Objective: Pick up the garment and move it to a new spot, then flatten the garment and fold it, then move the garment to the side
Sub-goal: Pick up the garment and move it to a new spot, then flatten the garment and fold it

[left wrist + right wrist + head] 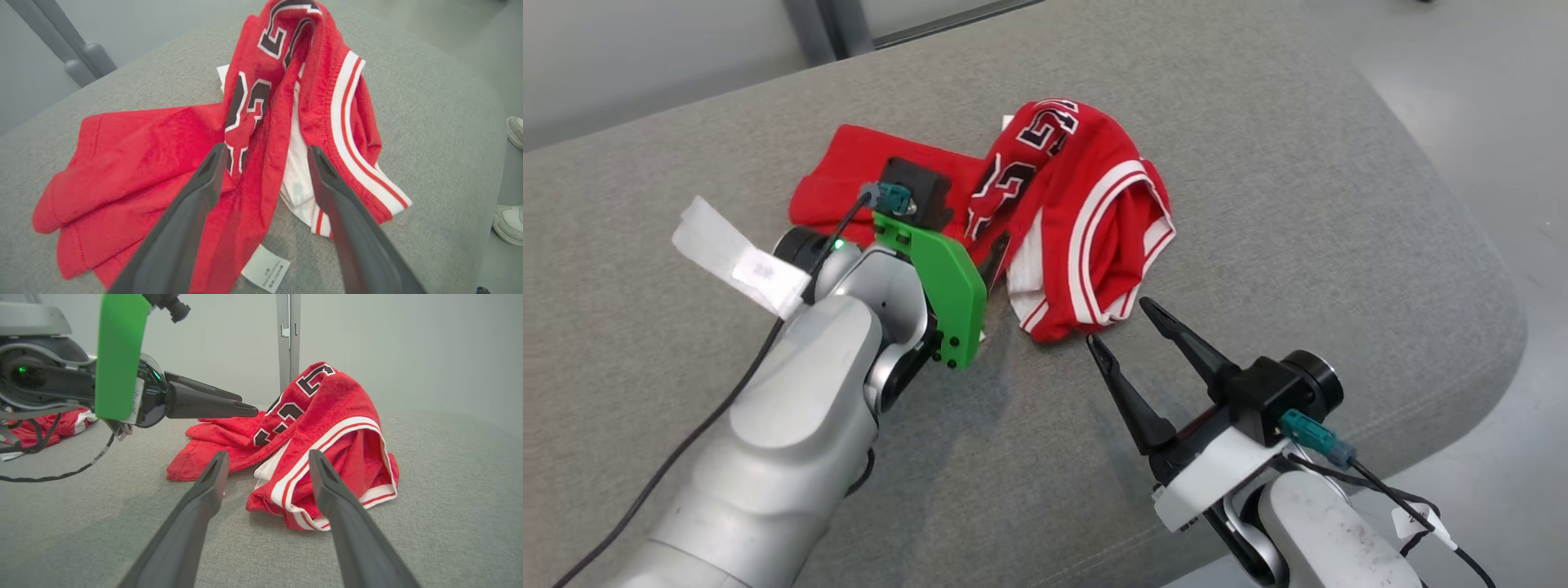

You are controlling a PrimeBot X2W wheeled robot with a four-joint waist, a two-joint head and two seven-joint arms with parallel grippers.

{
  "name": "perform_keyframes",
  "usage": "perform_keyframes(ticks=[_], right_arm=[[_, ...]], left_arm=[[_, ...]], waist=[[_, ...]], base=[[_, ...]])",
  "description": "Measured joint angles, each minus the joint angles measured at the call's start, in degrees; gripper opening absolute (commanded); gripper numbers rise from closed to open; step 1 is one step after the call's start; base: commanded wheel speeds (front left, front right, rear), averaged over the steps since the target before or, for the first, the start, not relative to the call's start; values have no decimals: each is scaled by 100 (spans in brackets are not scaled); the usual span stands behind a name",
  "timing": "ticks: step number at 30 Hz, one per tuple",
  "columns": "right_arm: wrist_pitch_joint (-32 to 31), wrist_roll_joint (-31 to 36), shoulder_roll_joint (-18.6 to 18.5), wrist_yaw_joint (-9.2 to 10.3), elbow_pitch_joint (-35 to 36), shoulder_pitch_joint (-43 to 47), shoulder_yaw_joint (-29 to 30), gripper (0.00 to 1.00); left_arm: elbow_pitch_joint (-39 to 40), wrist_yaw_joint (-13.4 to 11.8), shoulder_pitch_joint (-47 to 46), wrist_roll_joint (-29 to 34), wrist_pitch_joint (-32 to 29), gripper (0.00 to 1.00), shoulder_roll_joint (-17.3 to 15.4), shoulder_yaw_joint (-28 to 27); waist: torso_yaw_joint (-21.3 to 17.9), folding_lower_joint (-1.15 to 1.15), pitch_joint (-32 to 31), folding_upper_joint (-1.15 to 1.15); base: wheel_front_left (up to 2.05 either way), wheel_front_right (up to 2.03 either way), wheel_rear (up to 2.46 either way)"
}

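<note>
Garment (135, 163): soft mesh cloth; couch (1258, 163): matt woven fabric w/ rough grain.

The garment (1086, 220) lies bunched on the padded seat (1298, 188) at the centre of the head view, one part spread toward the upper left, the heaped part to its right. The left gripper (266, 150) sits lower left above the spread part; in the left wrist view its 2 fingers (196, 204) stand either side of a raised fold. The right gripper (1119, 321) sits lower right, tips just beside the garment's near hem. A label (265, 269) lies on the seat between the left fingers, bottom centre of that view; 2 shoes (508, 218) stand at its right edge
</note>
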State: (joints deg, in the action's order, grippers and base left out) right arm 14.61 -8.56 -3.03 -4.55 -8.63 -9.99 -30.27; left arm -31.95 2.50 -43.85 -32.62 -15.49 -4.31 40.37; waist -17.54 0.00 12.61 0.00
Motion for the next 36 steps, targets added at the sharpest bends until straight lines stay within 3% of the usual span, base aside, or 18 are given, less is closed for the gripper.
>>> perform_keyframes(ticks=[18, 36], right_arm=[[-1, 116, -46, -15, -357, 120, 33, 100], [-1, 155, -42, -16, -332, 115, 143, 100]], left_arm=[[-276, -359, 1361, -297, 389, 100, -187, -183], [-243, -403, 1449, -456, 553, 100, -102, -260]], waist=[[1262, 0, -355, 0], [822, 0, -241, 0]], base=[[0, 0, 0], [0, 0, 0]])
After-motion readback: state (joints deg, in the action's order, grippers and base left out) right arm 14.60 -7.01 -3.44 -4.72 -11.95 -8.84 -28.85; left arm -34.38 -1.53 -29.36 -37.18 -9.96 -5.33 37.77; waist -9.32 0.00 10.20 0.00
